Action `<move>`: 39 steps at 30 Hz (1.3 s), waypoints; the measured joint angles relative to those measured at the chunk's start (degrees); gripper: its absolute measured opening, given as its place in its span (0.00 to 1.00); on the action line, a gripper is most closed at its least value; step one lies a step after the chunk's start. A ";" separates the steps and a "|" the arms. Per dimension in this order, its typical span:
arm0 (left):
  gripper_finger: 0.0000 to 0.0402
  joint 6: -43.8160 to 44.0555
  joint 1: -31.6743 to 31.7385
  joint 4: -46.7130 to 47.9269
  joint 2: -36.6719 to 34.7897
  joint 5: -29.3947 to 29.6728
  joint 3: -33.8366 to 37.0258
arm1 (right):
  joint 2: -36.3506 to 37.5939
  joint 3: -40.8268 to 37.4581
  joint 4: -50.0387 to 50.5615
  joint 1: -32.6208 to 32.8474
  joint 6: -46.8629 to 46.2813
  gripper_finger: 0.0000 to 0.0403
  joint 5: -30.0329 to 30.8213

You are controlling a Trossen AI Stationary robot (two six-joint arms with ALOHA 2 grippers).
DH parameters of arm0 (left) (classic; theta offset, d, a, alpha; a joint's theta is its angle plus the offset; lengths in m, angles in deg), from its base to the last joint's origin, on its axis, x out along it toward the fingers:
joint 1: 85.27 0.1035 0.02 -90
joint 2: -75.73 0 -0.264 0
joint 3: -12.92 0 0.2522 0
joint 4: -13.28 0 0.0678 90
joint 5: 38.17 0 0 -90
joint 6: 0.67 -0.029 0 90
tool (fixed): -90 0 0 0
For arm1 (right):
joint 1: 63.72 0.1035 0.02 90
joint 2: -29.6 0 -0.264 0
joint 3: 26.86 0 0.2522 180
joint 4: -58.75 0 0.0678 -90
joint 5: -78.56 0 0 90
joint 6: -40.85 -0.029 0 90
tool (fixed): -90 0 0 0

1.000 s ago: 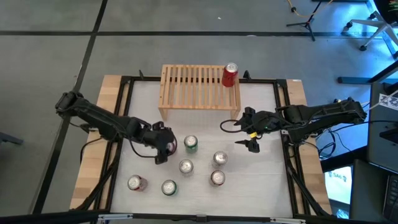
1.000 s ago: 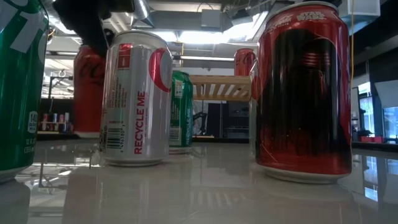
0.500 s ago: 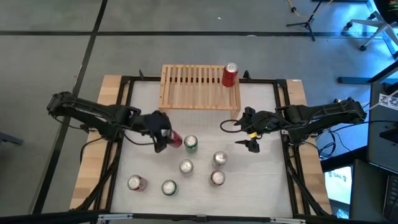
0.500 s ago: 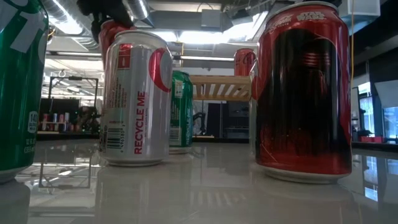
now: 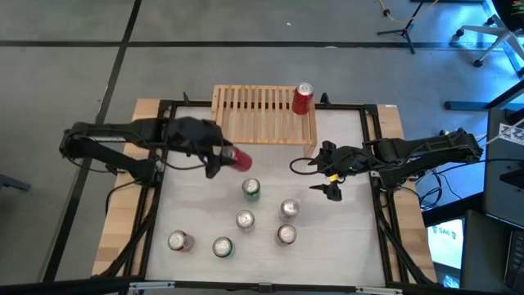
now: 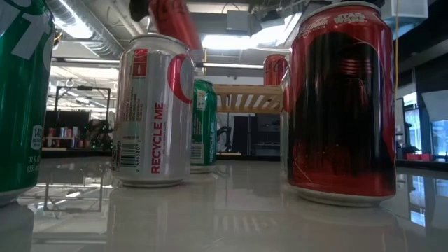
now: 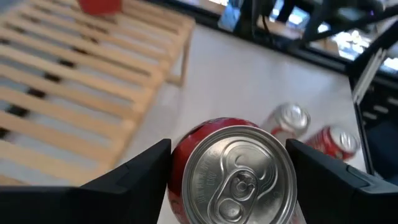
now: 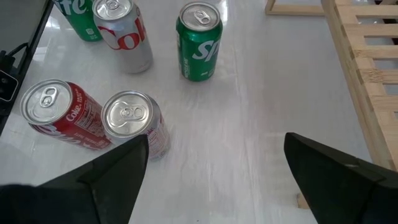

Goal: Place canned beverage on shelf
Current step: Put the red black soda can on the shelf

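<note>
My left gripper is shut on a red can and holds it in the air just in front of the shelf's left half. The shelf, a light-wood slatted rack, stands at the table's far side; another red can stands upright on its right end. In the left wrist view the held can's silver lid faces the camera between my two fingers. My right gripper hovers open over the table's right part, with nothing between its fingers. My left gripper pinches the red can's side wall between its two fingers, one on each opposite side. The fingers slant down from the table's left. The can is lifted clear of the table and tilted, its lid turned toward the wrist.
Several cans stand on the table's near half: a green one just below the held can, silver ones and others nearer the front edge. The shelf's slats left of the red can are bare.
My left gripper has risen and swung toward the table's far edge and the shelf, carrying the red can. The can has left the table beside the green can, now hangs clear in the air and has tipped out of upright.
</note>
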 joint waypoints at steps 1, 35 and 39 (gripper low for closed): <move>0.67 -0.60 0.69 0.08 0.00 -0.04 -0.70 | 0.00 0.00 0.00 0.01 0.02 0.92 0.00; 0.67 -9.99 35.32 -4.15 7.52 -20.74 -5.12 | 0.00 0.00 -1.75 0.00 0.23 0.92 0.02; 0.67 -10.30 39.14 -5.04 7.82 -22.66 -5.13 | 0.00 0.00 -1.75 0.00 0.24 0.92 0.02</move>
